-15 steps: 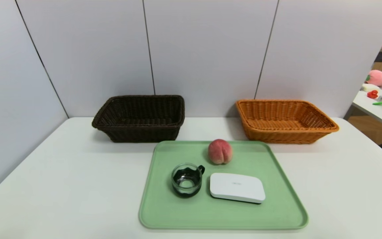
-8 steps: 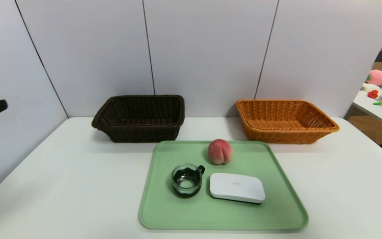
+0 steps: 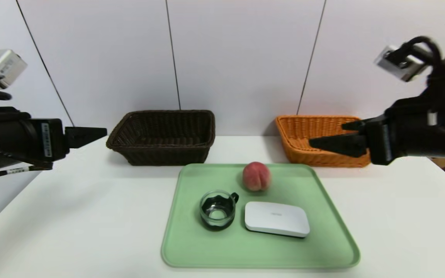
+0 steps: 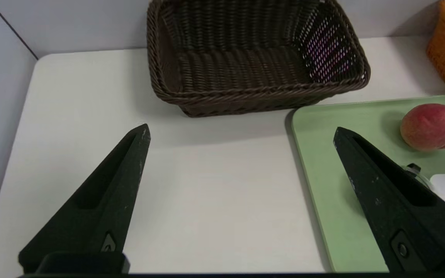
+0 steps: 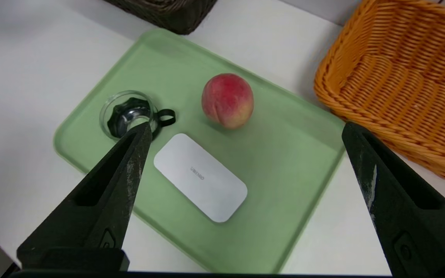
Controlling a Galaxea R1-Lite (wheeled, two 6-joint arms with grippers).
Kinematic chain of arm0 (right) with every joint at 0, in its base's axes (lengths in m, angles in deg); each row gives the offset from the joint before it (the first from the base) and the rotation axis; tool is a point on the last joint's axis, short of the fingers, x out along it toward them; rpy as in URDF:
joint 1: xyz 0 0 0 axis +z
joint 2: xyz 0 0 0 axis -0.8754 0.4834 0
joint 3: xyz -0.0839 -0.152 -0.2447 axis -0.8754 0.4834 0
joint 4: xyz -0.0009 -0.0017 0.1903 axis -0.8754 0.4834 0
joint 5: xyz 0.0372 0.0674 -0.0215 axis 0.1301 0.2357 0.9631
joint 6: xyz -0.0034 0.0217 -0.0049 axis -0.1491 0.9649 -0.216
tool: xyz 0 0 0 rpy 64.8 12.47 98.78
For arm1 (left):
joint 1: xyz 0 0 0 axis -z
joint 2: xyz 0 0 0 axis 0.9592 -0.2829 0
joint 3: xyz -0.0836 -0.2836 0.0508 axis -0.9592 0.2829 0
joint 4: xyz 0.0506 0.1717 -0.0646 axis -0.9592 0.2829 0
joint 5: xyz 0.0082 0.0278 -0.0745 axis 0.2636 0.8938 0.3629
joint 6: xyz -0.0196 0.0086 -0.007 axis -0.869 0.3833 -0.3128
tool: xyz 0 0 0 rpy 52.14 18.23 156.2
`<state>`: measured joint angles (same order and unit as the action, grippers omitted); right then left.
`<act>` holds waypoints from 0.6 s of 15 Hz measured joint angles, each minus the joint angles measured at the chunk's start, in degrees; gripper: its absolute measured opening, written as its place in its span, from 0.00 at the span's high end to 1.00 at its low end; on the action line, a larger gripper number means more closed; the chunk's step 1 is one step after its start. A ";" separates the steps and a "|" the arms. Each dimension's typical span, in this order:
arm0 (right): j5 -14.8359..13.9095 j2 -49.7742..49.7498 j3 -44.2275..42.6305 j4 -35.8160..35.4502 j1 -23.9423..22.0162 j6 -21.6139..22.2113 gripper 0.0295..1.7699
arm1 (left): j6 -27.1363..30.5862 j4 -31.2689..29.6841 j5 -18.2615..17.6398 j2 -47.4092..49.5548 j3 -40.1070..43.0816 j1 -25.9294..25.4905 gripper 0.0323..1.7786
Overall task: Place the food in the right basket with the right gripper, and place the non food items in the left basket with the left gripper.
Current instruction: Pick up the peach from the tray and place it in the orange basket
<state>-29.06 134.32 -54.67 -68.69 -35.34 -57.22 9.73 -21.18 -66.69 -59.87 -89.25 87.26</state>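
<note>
A pink-red peach (image 3: 257, 176) (image 5: 227, 100) (image 4: 433, 126) lies at the back of a green tray (image 3: 191, 247). In front of it on the tray stand a dark-tinted glass cup (image 3: 217, 209) (image 5: 128, 114) and a flat white device (image 3: 277, 218) (image 5: 200, 177). The dark brown left basket (image 3: 162, 136) (image 4: 253, 58) and the orange right basket (image 3: 307, 131) (image 5: 400, 85) stand at the back by the wall. My left gripper (image 3: 91, 134) (image 4: 240, 133) hovers open at the left, above bare table. My right gripper (image 3: 328, 139) (image 5: 245, 131) hovers open at the right, before the orange basket. Neither holds anything.
The white table (image 3: 72, 216) ends at wall panels behind and to the left. At the far right, a second table (image 3: 444, 133) shows behind my right arm.
Both arms have swung into view from the sides, the left one first. The peach, cup, device and baskets have not moved.
</note>
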 joint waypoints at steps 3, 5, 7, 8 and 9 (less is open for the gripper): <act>-1.73 8.08 2.66 -6.85 2.76 0.74 0.04 | -0.89 0.07 1.45 -4.11 0.80 1.88 0.05; -2.54 13.40 4.23 -10.67 3.19 1.71 0.04 | -0.87 0.10 2.32 -5.68 0.99 2.21 0.05; -5.10 17.42 5.35 -12.45 4.43 2.18 0.04 | -0.89 0.05 2.45 -6.40 0.99 2.27 0.05; -5.60 18.83 5.52 -12.87 5.40 2.60 0.04 | -0.87 0.05 2.45 -6.62 0.99 2.29 0.05; -5.78 20.07 5.57 -13.12 6.39 3.46 0.04 | -0.89 0.05 2.45 -6.75 1.02 2.34 0.05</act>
<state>-34.84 154.38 -49.10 -81.81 -28.96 -53.75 8.84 -21.13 -64.24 -66.63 -88.23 89.60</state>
